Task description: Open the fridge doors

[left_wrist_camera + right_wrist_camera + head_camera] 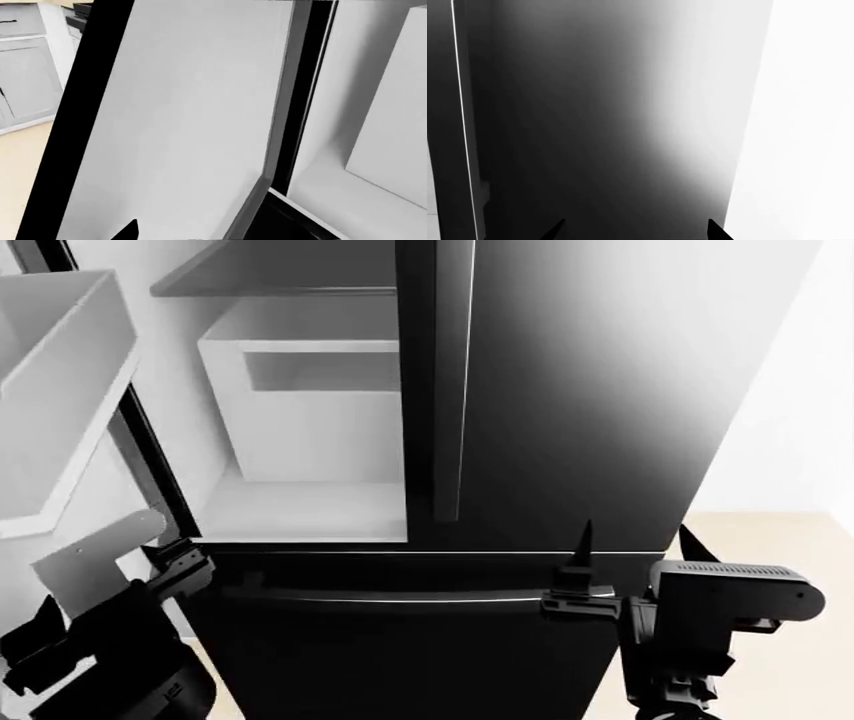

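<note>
The left fridge door (60,400) stands swung open at the left of the head view, showing its white lining and a shelf bin. In the left wrist view its white inner face (180,130) fills the picture, with its black edge (73,130) beside it. My left gripper (174,565) is low beside that door, open and holding nothing; only one fingertip (127,231) shows. The right fridge door (601,390) is closed, glossy black, its vertical bar handle (451,380) at the centre seam. My right gripper (634,545) hangs open in front of it (614,125), to the right of the handle (464,125).
The open fridge shows a white inner drawer (307,410) and a shelf (267,280). Below is the wide black drawer with its horizontal handle (400,597). Right of the fridge is a white wall (801,420). Grey cabinets (27,75) stand behind the open door.
</note>
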You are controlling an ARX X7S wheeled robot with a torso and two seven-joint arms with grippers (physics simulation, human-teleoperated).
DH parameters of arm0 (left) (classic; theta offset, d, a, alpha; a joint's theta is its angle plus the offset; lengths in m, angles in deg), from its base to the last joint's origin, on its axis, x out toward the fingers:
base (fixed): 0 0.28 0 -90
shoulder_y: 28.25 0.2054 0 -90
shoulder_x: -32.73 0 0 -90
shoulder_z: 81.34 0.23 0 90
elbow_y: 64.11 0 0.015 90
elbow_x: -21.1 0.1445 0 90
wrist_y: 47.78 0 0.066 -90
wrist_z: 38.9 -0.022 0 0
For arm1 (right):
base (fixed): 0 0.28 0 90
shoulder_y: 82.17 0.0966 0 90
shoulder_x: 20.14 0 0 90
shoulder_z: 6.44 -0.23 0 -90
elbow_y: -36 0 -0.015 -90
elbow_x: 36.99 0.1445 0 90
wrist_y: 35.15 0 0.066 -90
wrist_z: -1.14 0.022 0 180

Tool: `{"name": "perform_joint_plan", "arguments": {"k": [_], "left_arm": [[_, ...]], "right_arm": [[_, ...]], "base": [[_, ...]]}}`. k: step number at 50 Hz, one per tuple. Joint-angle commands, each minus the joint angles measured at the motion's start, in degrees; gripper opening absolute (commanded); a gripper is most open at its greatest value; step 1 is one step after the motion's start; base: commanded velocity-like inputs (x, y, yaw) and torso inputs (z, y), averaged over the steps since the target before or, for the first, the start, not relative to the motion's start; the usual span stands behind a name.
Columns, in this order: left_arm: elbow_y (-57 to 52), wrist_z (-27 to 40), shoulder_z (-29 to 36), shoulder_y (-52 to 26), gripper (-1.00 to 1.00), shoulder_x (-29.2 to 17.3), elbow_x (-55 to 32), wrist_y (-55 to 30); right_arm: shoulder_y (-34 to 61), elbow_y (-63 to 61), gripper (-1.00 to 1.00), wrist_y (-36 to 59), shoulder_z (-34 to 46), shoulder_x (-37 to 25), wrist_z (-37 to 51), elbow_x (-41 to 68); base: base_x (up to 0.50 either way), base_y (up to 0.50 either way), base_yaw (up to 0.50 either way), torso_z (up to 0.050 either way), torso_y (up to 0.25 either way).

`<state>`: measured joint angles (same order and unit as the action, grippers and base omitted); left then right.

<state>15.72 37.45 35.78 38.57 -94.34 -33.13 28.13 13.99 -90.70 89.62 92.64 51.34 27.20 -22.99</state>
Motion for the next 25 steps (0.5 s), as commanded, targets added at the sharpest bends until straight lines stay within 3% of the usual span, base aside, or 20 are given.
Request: {"name": "perform_joint_plan", "arguments": {"k": [1,25], "left_arm": [[9.42,-0.86,-6.35,5.83,1.00,0.40,5.02,-0.38],[28.33,-3.69,-10.00,0.77,1.00,-1.23,10.07,4.13]], "right_arm": [[-0.20,-0.25,1.00,0.24,-1.20,0.71,-1.58,-1.18],[-0.33,-0.42,1.00,0.39,-1.10,0.09,-1.13,-0.86]], "base": [[0.00,0.00,0.00,0.000,0.000],[0.00,0.00,0.00,0.000,0.000]]}}
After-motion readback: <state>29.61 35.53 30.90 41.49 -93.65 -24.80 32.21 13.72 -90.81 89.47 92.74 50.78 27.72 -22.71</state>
